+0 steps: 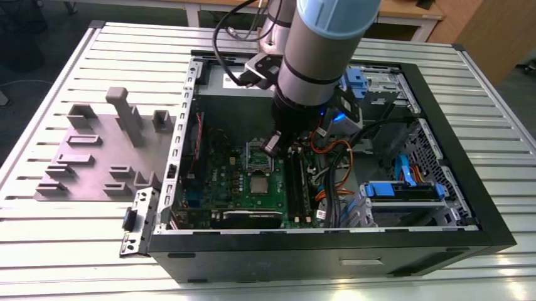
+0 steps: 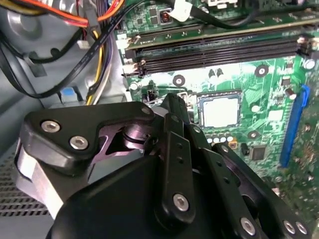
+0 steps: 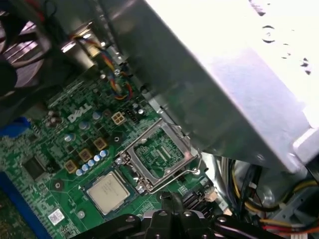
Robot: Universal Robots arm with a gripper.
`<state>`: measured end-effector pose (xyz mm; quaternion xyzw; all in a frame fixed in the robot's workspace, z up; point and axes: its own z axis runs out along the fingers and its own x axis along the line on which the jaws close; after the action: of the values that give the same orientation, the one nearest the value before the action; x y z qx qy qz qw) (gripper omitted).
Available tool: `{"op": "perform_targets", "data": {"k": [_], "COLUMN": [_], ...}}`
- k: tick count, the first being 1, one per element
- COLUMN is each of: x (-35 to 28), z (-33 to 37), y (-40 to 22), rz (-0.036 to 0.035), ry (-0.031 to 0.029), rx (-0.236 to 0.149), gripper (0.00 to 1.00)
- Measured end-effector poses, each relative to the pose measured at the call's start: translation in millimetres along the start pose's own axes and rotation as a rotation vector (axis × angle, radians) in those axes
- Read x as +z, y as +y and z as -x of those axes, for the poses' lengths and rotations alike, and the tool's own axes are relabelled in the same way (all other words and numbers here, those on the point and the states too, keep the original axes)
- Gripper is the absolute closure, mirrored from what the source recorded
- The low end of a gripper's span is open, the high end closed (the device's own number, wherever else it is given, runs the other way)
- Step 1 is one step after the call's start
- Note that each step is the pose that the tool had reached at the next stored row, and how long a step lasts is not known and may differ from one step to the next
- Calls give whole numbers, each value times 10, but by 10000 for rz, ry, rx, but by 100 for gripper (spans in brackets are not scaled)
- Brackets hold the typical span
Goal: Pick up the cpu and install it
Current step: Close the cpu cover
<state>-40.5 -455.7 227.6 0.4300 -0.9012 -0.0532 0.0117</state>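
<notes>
Hand (image 1: 273,146) is down inside the PC case (image 1: 335,248), over the motherboard (image 1: 216,182); it's clenched, with nothing in it. One cpu (image 1: 260,185) lies flat on the board, apart from the hand, on its near-wall side. Square, so no long axis. One socket frame (image 1: 258,159) is just beside it.

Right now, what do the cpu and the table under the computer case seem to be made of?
The cpu: its top looks like silvery-grey metal with a dull, faintly brushed sheen, set on a thin pale rim whose material I cannot tell. The table: probably bare aluminium, judging by its pale matte-silver slats with straight grooves between them.
</notes>
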Motion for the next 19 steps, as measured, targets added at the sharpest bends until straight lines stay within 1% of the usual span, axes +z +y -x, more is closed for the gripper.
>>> {"op": "perform_targets", "data": {"k": [2, 5, 12, 15, 19], "x": [8, 24, 60, 71, 83], "z": [11, 48, 125, 143, 205], "y": [-4, 8, 49, 50, 32], "rz": [1, 3, 35, 45, 49], "ry": [11, 12, -22, -26, -28], "rx": [-97, -112, -165, -226, -238], "gripper": [89, 89, 89, 89, 89]}}
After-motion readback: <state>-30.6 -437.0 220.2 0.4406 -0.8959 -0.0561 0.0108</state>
